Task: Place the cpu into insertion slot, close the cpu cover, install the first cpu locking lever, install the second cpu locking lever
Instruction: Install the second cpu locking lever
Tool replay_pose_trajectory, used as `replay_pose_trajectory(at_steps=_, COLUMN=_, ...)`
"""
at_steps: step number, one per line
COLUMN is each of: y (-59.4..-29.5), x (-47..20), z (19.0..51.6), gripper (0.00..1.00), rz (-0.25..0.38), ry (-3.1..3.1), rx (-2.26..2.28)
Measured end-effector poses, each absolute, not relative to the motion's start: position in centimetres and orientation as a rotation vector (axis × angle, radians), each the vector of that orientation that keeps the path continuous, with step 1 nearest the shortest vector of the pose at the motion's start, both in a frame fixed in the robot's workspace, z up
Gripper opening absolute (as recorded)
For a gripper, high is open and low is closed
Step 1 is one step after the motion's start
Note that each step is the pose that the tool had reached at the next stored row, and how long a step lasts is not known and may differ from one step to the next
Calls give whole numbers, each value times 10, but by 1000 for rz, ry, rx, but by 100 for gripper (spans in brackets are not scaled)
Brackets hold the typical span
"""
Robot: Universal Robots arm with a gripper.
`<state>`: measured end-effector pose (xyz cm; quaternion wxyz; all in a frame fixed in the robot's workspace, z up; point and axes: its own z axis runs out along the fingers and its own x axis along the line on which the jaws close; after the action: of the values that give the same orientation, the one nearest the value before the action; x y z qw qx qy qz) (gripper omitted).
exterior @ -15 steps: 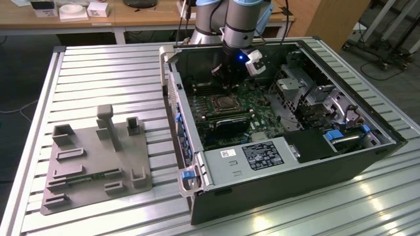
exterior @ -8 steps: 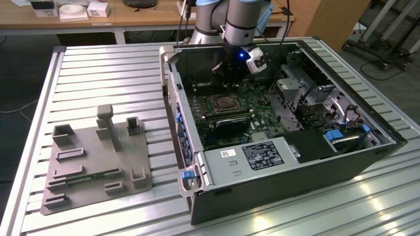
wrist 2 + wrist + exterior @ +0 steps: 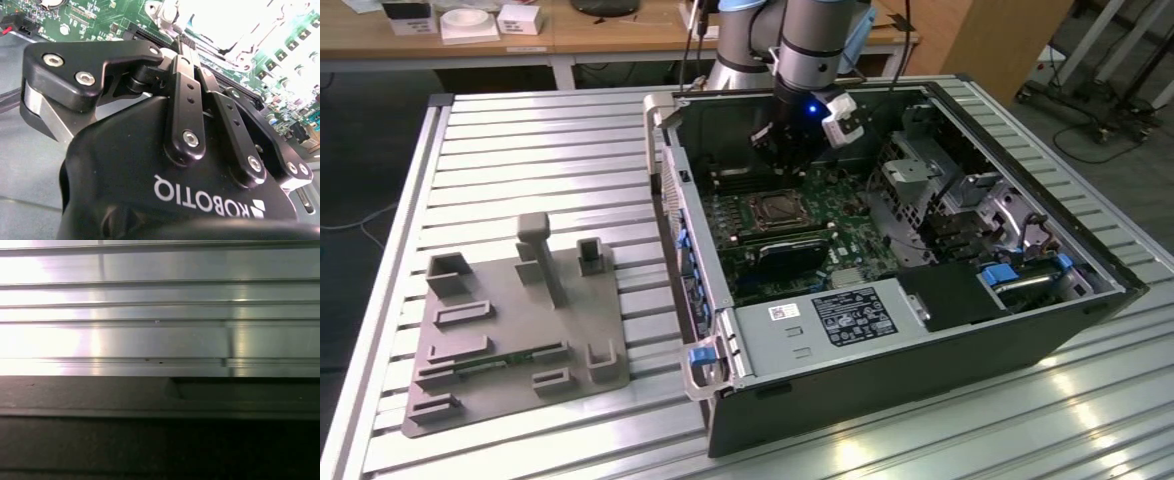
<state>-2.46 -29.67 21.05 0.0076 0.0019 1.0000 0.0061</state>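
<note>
In the exterior view my black gripper (image 3: 783, 158) hangs inside the open computer case (image 3: 1067, 330), over the green circuit board (image 3: 847, 205). It is just beyond the insertion slot (image 3: 774, 212), which is a square dark socket with a silvery metal surround. In the second wrist view the gripper (image 3: 178, 46) points at the board, with the bright silvery socket metal (image 3: 220, 22) close ahead of it. The cpu is hidden from me. I cannot tell how the cpu cover or the locking levers stand.
The case lies on a slatted aluminium table (image 3: 534, 150). A grey parts fixture (image 3: 520, 320) sits at the exterior view's left. Inside the case a white-labelled grey box (image 3: 834, 320) and drive cages (image 3: 947, 190) crowd the board. Black memory slots (image 3: 781, 242) run beside the socket.
</note>
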Motion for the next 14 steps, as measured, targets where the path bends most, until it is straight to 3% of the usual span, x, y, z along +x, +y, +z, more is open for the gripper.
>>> replay_pose_trajectory(at_steps=14, y=-304, x=-25, z=211, gripper=10, rz=19, ry=3126, rx=6)
